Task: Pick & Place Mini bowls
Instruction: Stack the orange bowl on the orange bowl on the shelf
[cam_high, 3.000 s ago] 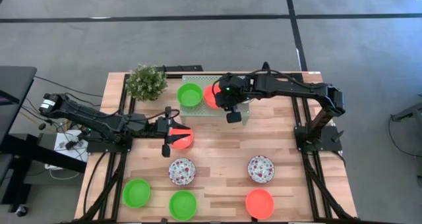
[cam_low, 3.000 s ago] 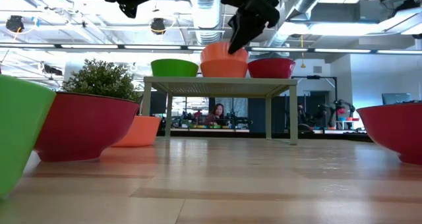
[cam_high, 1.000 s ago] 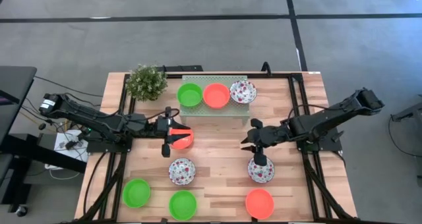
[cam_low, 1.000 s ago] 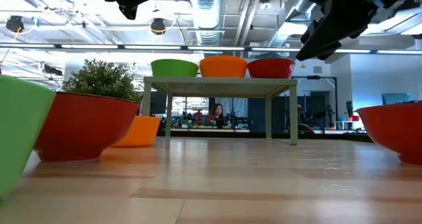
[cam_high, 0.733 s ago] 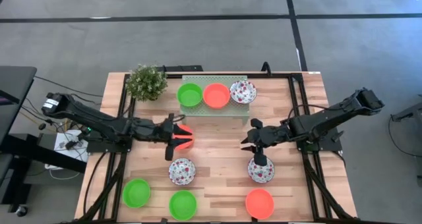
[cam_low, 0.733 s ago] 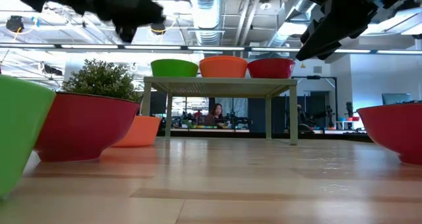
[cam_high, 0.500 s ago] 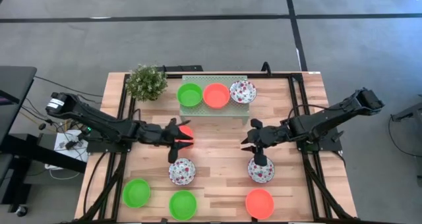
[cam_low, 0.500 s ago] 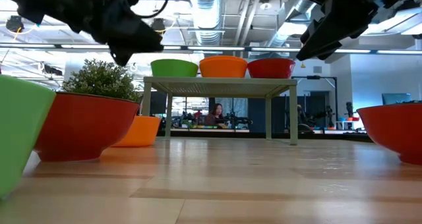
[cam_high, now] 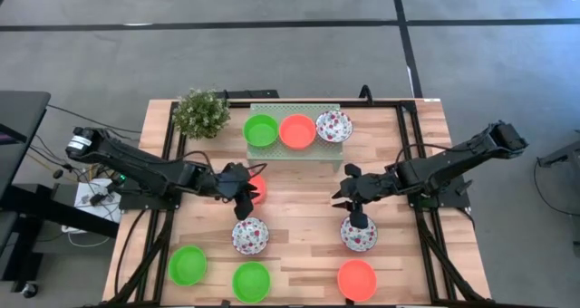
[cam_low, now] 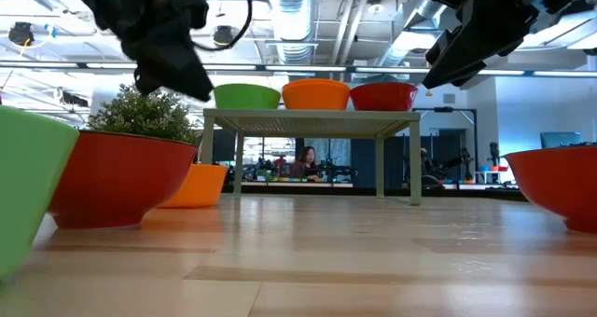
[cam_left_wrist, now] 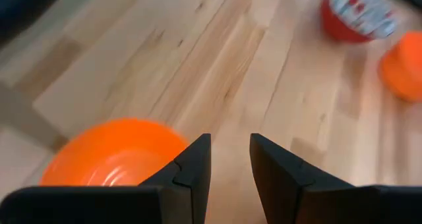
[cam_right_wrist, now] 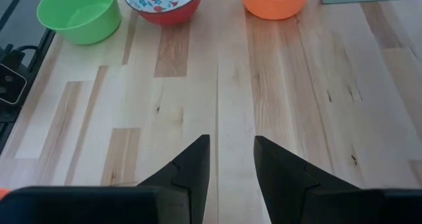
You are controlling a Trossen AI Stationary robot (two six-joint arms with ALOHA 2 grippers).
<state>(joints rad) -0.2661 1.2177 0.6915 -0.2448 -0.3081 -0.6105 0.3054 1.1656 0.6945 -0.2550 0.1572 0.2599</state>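
Observation:
An orange mini bowl (cam_high: 260, 188) (cam_left_wrist: 109, 151) stands on the table left of centre. My left gripper (cam_high: 243, 197) (cam_low: 187, 79) (cam_left_wrist: 231, 158) hangs above its left rim, tipped down, fingers narrowly open, clear of the bowl. My right gripper (cam_high: 343, 197) (cam_right_wrist: 232, 159) waits right of centre, narrowly open, above bare wood. A green bowl (cam_high: 261, 129), an orange bowl (cam_high: 297, 130) and a floral bowl (cam_high: 333, 125) sit on the pale green stand (cam_high: 294, 154).
Two floral bowls (cam_high: 250, 235) (cam_high: 358, 234), two green bowls (cam_high: 188, 264) (cam_high: 251, 282) and an orange bowl (cam_high: 356, 279) stand across the near half of the table. A bushy plant (cam_high: 200, 113) is at the far left. Bare wood lies between the two grippers.
My left gripper has stayed over the orange bowl's left rim, and has tipped downward and come lower. The bowl has stayed where it was. Before that, my right gripper left the orange bowl on the stand and drew back toward the table's right.

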